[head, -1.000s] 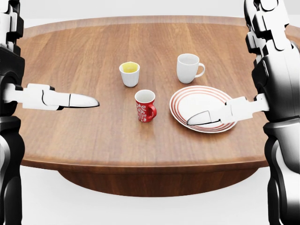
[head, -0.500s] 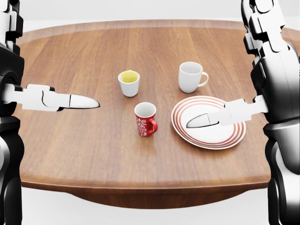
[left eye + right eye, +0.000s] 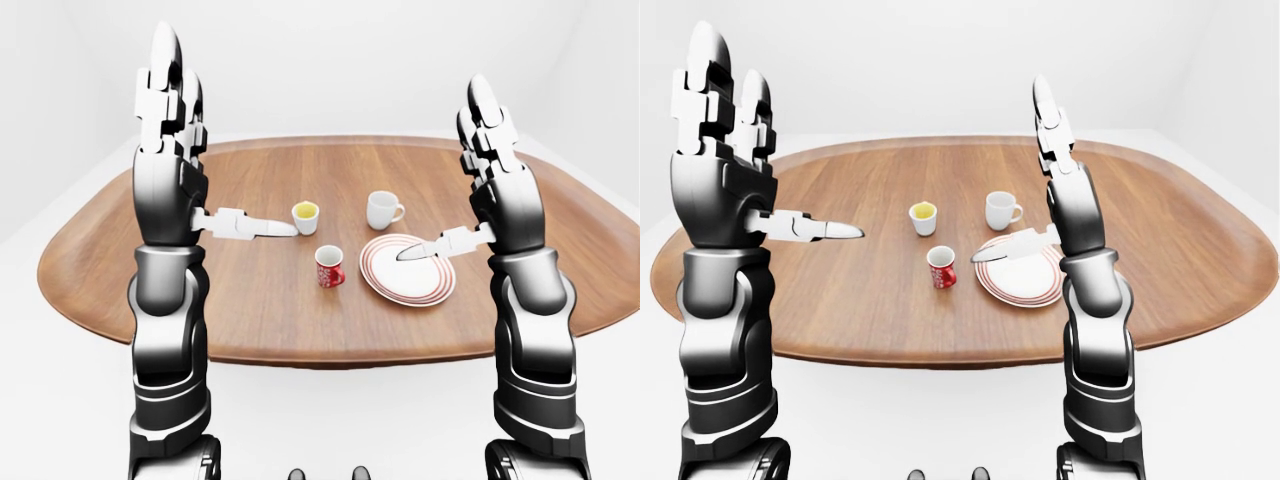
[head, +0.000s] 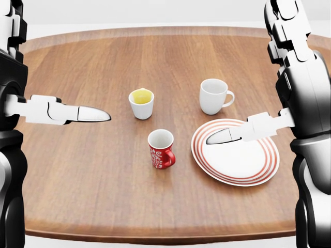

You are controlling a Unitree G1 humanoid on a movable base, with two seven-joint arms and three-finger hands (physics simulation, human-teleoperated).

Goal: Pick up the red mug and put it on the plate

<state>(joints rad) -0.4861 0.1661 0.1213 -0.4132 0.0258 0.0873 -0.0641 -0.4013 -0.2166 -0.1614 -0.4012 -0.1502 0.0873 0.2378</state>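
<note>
In the head view, at the far left, the left hand (image 4: pixel 51 111) was raised over the worktop (image 4: pixel 93 170). Its fingers (image 3: pixel 165 75) stood straight up and spread, with the thumb pointing to the right, and they held nothing. To the right of that thumb, and a little higher in the view, stood a small white cup (image 4: pixel 141 103) with something yellow inside.

The red mug (image 4: pixel 161 149) stood upright on the worktop, near the middle of the view and lower than the white cup. Its mouth was open to the top and its handle pointed to the right, toward the plate (image 4: pixel 258 170). The mug was just beside the plate but did not touch it.

A white mug (image 4: pixel 213 96) stood higher in the view than the plate, apart from it.

The right hand (image 4: pixel 258 126) hung above the plate, with the thumb reaching left toward the red mug. Its fingers (image 3: pixel 485 110) were also upright and spread, and they were empty.

The red mug lay to the left of the right thumb and lower in the view. I judge the right hand to be the nearer one. The grasp was not yet begun.
</note>
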